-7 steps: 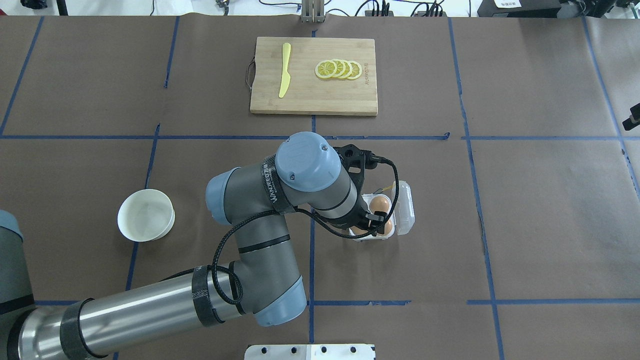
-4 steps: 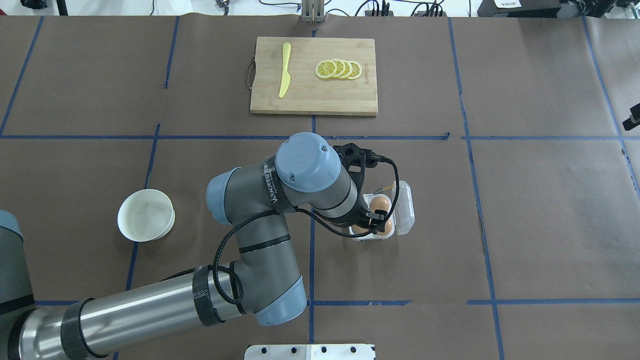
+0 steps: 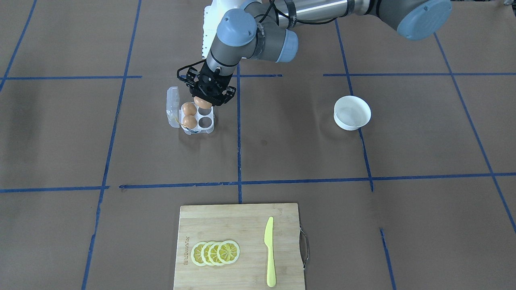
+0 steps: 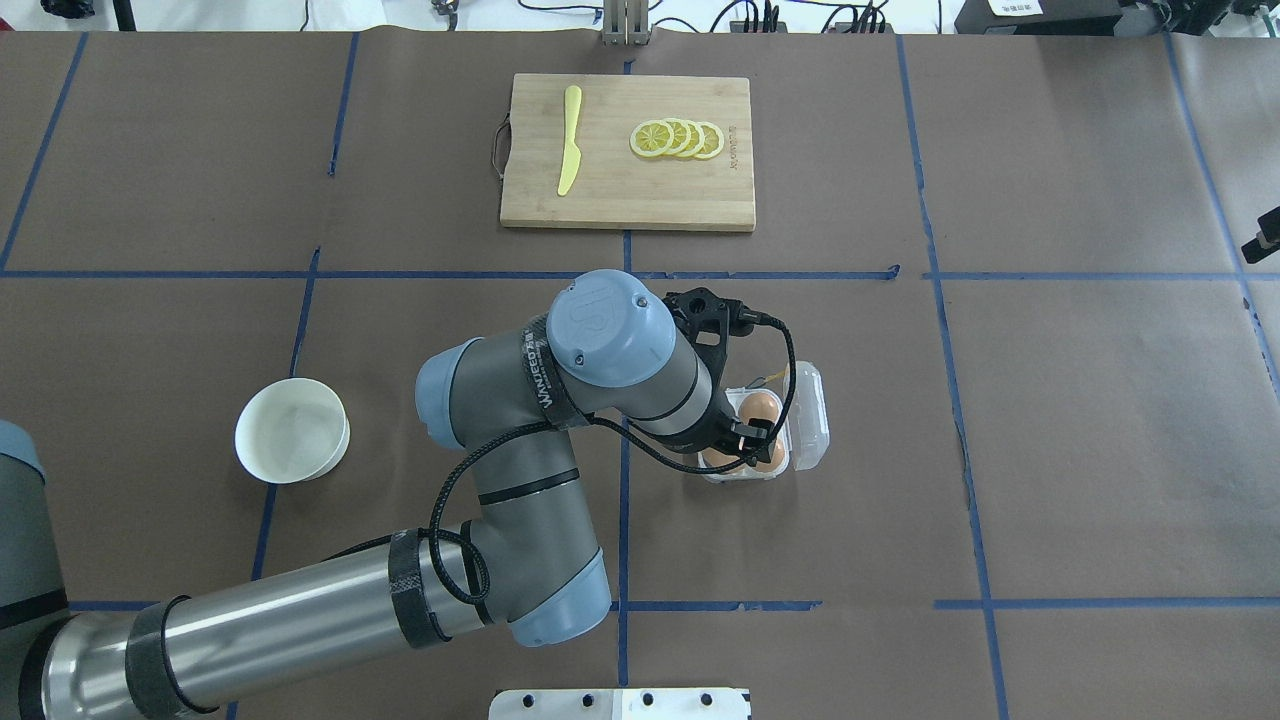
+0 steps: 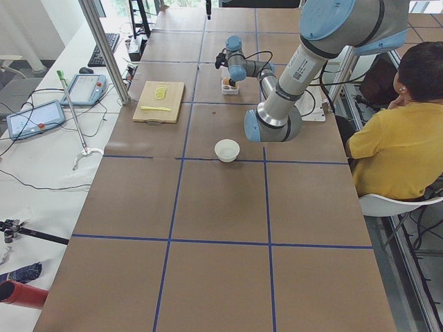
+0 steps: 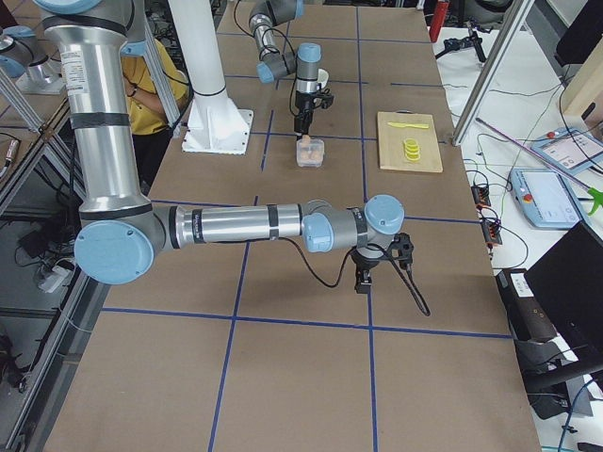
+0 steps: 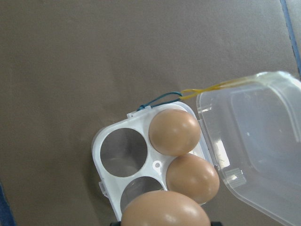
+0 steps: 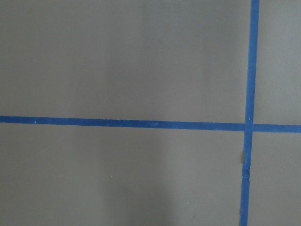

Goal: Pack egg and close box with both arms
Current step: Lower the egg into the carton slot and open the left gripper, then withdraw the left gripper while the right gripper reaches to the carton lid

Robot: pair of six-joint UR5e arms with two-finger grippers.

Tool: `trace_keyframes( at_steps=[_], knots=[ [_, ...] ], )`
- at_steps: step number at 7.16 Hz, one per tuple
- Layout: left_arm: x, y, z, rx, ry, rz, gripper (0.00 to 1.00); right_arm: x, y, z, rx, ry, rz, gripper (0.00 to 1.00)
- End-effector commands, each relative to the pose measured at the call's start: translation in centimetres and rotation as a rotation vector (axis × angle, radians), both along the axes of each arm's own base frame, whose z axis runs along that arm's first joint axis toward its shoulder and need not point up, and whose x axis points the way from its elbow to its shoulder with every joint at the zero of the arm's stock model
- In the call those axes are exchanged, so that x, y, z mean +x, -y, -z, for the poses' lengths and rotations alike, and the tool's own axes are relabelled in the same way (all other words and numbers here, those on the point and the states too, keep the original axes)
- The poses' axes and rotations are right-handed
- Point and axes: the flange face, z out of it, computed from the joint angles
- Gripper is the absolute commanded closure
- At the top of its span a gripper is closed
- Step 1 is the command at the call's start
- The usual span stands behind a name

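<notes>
Egg (image 3: pixel 200 103) is hanging clamped in the left gripper (image 3: pixel 204 100), just above the open box (image 3: pixel 210 128). Right gripper (image 6: pixel 362 281) is hovering well apart from them, and I cannot tell how its jaws are standing.

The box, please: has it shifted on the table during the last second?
No. The box lies just as far right of the vertical blue tape line as before.
</notes>
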Motion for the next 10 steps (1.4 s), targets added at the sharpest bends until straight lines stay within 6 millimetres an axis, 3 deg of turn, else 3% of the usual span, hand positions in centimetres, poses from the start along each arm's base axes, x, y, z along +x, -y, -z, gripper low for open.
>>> trace_keyframes(
  at_steps=[1, 2, 3, 5, 6, 8, 9, 10],
  knots=[
    [-0.2, 0.1, 0.3, 0.009, -0.005, 0.012, 0.16, 0.0, -0.3, 0.2, 0.004, 0.004, -0.001, 0.00],
    [-0.5, 0.3, 0.4, 0.012, -0.009, 0.014, 0.16, 0.0, -0.3, 0.6, 0.011, 0.006, -0.001, 0.00],
    [-2.0, 1.3, 0.9, 0.017, -0.022, 0.034, 0.16, -0.8, -0.3, 1.1, 0.022, 0.009, 0.013, 0.00],
    [-8.5, 3.3, -0.7, 0.061, -0.051, 0.074, 0.16, -4.7, -0.6, 3.3, 0.100, 0.033, 0.070, 0.00],
    [-11.7, 4.7, -2.9, 0.065, -0.049, 0.053, 0.16, -7.0, -1.1, 3.8, 0.078, 0.049, 0.044, 0.00],
    [-18.0, 9.0, -8.0, 0.147, -0.002, 0.074, 0.16, -14.2, -3.2, 6.7, 0.071, 0.138, -0.057, 0.00],
    [-21.3, 11.2, -10.4, 0.211, 0.028, 0.078, 0.16, -19.0, -5.0, 8.7, 0.029, 0.153, -0.121, 0.00],
    [-23.7, 12.7, -12.4, 0.240, 0.044, 0.059, 0.16, -23.7, -7.7, 12.3, 0.009, 0.157, -0.165, 0.00]
  ],
)
